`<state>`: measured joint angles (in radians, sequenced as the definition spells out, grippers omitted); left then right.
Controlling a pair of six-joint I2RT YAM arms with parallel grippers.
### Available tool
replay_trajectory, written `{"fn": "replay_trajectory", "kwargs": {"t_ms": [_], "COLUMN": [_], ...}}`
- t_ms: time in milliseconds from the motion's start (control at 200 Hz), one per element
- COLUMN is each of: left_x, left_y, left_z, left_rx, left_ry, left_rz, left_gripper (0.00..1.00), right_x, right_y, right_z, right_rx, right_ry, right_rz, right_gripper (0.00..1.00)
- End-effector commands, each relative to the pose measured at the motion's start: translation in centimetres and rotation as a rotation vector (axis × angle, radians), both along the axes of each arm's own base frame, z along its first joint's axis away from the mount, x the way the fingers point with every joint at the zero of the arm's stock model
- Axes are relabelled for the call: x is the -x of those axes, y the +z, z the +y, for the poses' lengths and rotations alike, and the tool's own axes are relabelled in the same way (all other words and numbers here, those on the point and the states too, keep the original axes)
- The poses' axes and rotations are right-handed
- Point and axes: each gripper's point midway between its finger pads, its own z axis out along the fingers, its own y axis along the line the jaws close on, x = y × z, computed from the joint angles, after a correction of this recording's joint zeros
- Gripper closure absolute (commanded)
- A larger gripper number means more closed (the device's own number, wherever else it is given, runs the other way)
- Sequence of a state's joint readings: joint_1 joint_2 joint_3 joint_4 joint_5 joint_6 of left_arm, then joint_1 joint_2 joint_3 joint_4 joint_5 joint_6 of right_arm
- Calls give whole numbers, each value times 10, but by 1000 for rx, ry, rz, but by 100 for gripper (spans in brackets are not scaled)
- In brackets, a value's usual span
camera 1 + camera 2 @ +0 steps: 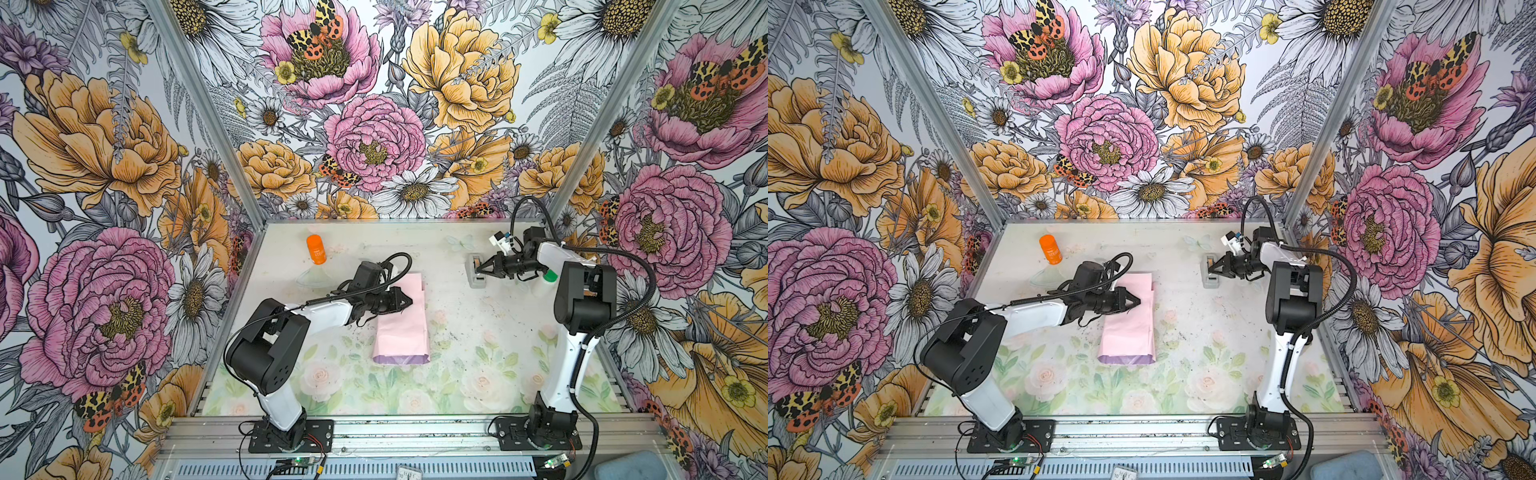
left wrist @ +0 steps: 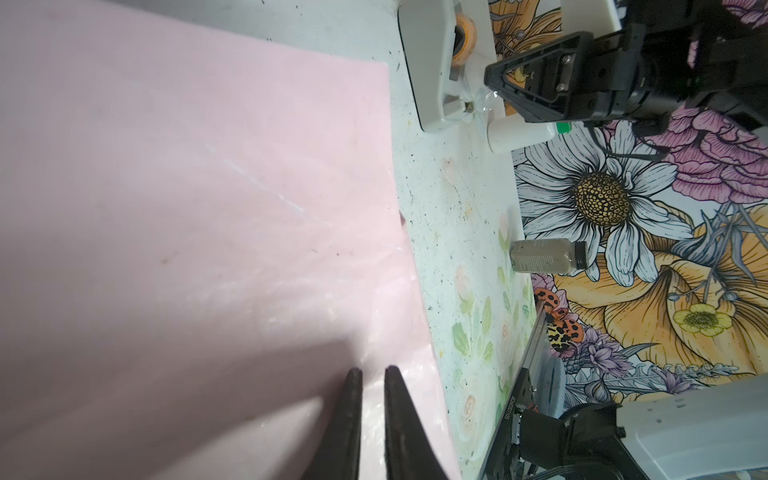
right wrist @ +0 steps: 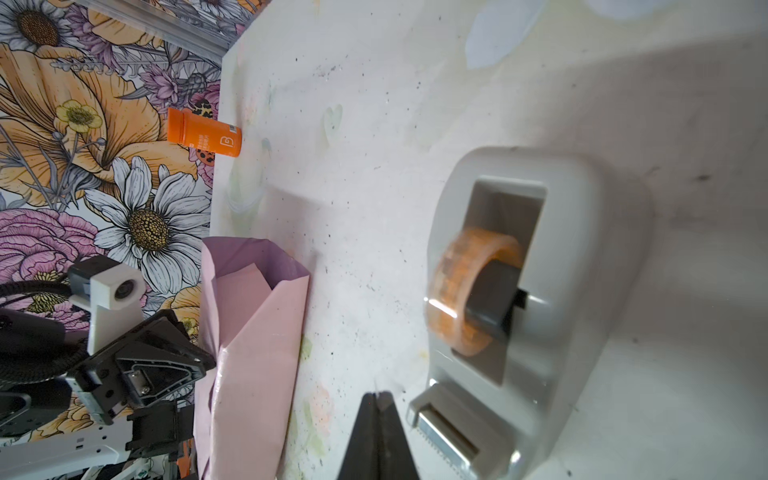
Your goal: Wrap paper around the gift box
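Floral tabletop (image 1: 478,332) — left gripper (image 1: 409,302), jaws barely apart, rests on paper (image 1: 401,336); right gripper (image 1: 478,271) clenched.

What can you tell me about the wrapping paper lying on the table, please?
The paper lies in the middle of the table, folded lengthwise into a long, bulky sleeve, pale pink outside, thin, glossy and creased. Lilac shows along its near end in both top views and inside its open far end in the right wrist view. The left gripper rests on its far part, jaws nearly together.

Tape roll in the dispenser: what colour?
Translucent orange; the tape roll shows best in the right wrist view.
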<state>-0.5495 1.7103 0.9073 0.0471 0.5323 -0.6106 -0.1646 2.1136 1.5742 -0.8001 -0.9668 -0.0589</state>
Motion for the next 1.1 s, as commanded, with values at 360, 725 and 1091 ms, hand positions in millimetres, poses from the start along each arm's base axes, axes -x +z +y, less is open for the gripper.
{"fn": "replay_trajectory", "kwargs": {"t_ms": [360, 725, 1091], "left_x": [13, 14, 14], "left_y": [-42, -39, -40], "left_z": [22, 22, 20], "left_rx": [-132, -129, -133], "left_ry": [36, 35, 33], "left_rz": [93, 90, 86], "left_gripper": [85, 85, 85], "right_x": [48, 63, 62], "right_y": [21, -14, -45], "right_z": [2, -3, -5], "right_rx": [3, 19, 23], "right_ry": [-98, -228, -266], "right_rz": [79, 119, 184], "right_gripper": [100, 100, 100]}}
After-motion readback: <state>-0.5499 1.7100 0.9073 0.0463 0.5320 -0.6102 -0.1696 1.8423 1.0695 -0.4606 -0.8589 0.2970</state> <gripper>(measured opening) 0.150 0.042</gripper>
